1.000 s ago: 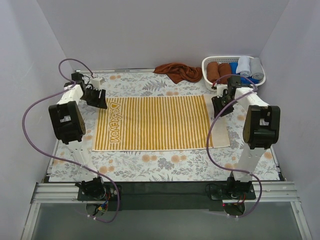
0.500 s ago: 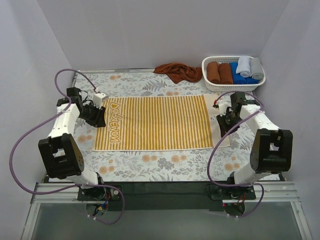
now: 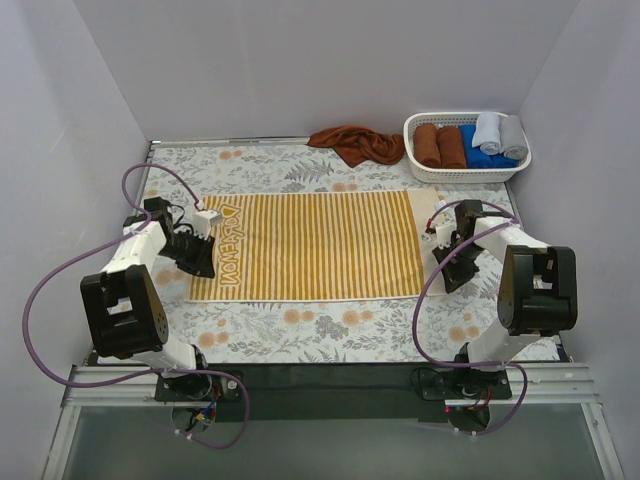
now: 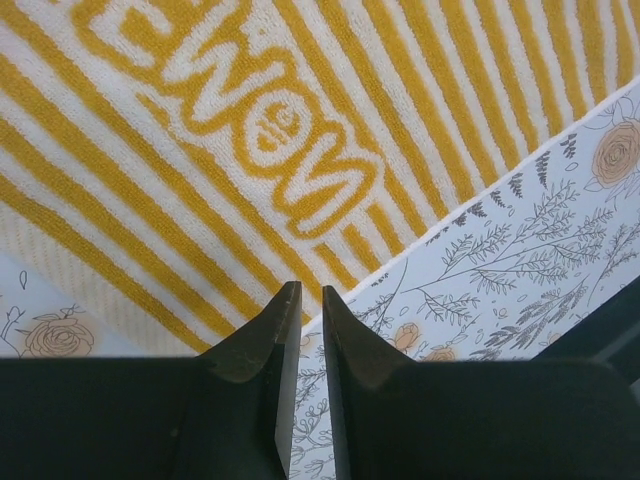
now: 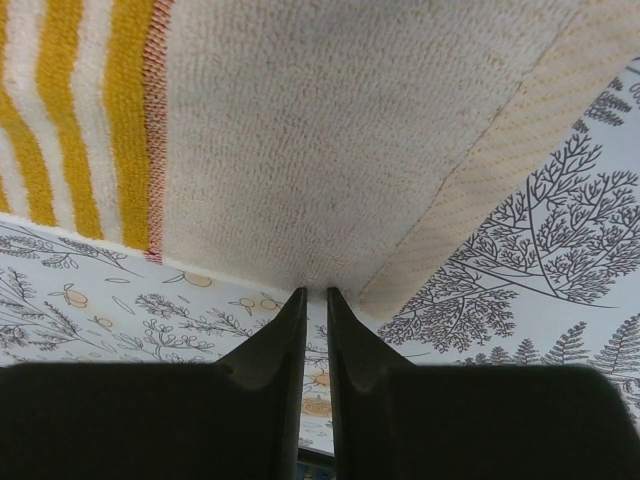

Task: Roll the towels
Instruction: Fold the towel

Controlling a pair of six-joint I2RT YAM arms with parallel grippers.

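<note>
Mustard-yellow striped towel [image 3: 315, 245] lies flat mid-frame in the top view, and the rust-brown towel [image 3: 352, 142] is bunched above it, left of the basket [image 3: 465, 174]. The left gripper [image 4: 308, 292] is closing, still empty, above the striped one's lower left corner. The right gripper [image 5: 314, 292] pinches the lower right corner.

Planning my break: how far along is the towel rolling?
Done: nothing rolled on the table yet; the striped towel lies flat. In hand: only the right gripper pinches a near corner. Left: rolling it, then the brown towel crumpled at the far edge.
</note>
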